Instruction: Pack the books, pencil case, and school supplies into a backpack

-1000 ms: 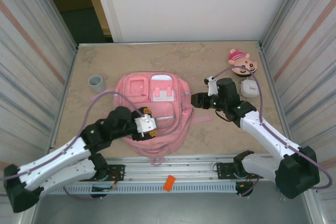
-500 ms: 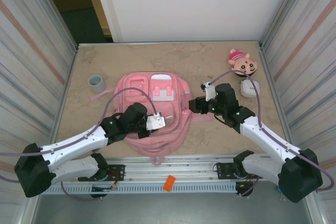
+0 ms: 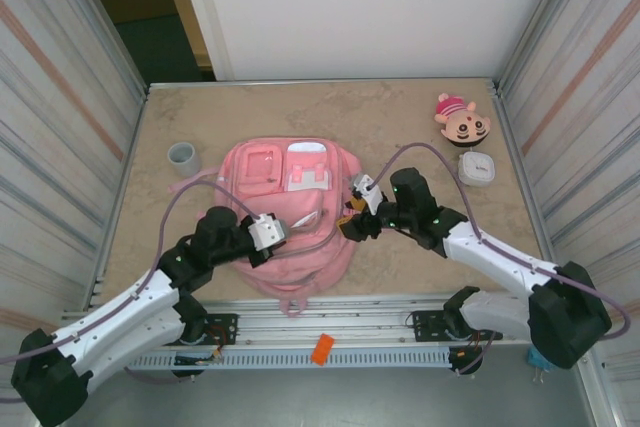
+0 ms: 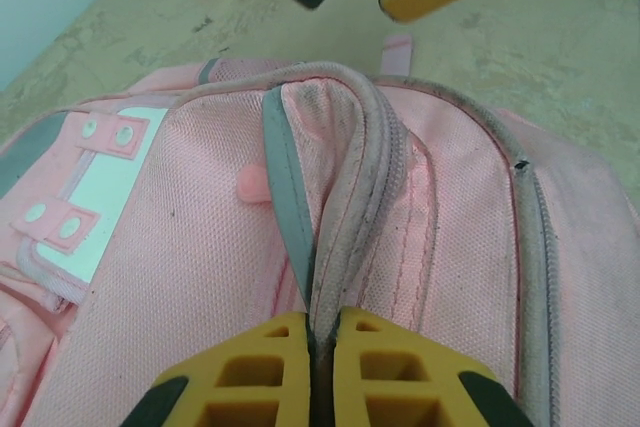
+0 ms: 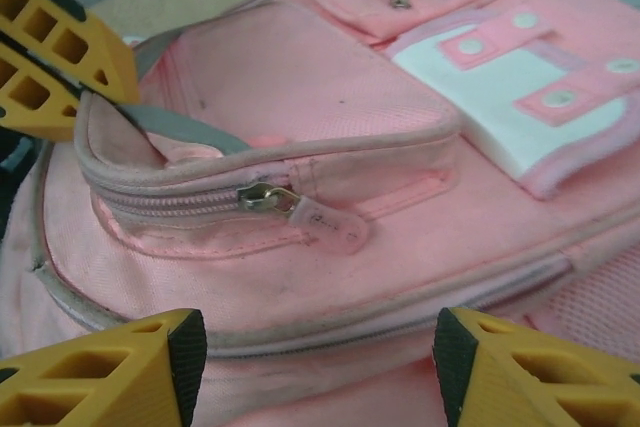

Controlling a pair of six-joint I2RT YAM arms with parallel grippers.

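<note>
The pink backpack (image 3: 290,207) lies flat in the middle of the table. My left gripper (image 4: 320,322) is shut on a raised fold of its zip edge (image 4: 340,197), and from above the left gripper (image 3: 288,231) sits over the bag's near middle. My right gripper (image 5: 315,347) stands open just above the bag, facing the front pocket's zip pull (image 5: 325,219). From above, the right gripper (image 3: 346,224) is at the bag's right side, close to the left one. The left fingers (image 5: 60,47) hold the same fold in the right wrist view. The books, pencil case and school supplies are out of view.
A grey cup (image 3: 183,156) stands left of the bag. A pink-and-tan plush head (image 3: 462,120) and a white rounded-square box (image 3: 478,168) sit at the back right. An orange piece (image 3: 321,348) lies on the front rail. Corrugated walls close in both sides.
My left gripper has shut on the backpack's zip-edge fold. My right gripper has moved left and nearer onto the bag, its jaws wider.
</note>
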